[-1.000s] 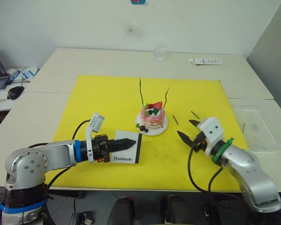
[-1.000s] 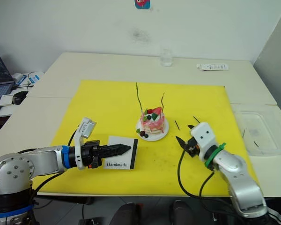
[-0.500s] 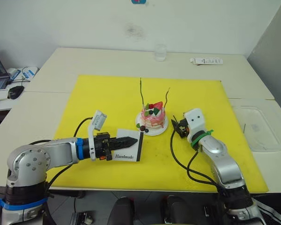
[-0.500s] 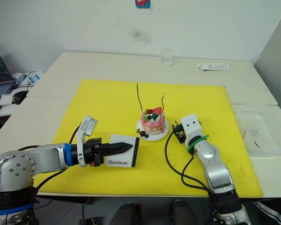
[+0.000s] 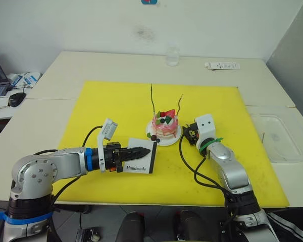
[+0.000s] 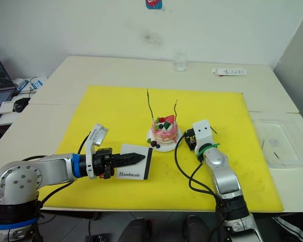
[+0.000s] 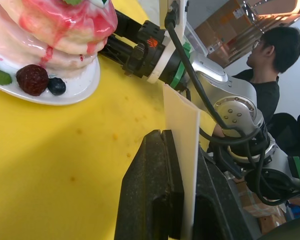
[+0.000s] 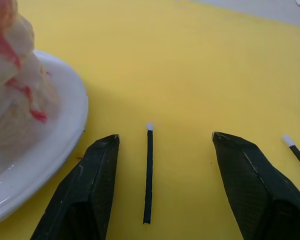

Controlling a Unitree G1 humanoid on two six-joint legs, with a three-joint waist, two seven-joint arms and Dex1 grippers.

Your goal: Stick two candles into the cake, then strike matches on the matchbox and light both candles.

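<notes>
Straddling a match (image 8: pixel 148 172), the open right gripper (image 8: pixel 162 187) risks bumping the cake (image 5: pixel 165 124); left gripper (image 5: pixel 141 150) clamps the matchbox (image 5: pixel 143 161)

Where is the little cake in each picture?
Left eye view: the cake sits mid-mat, between both grippers.
Right eye view: the cake is at the same mid-mat spot.
Left wrist view: the cake is beyond the held matchbox.
Right wrist view: its white plate is beside a match.
Shared landmark: the white plate.
</notes>
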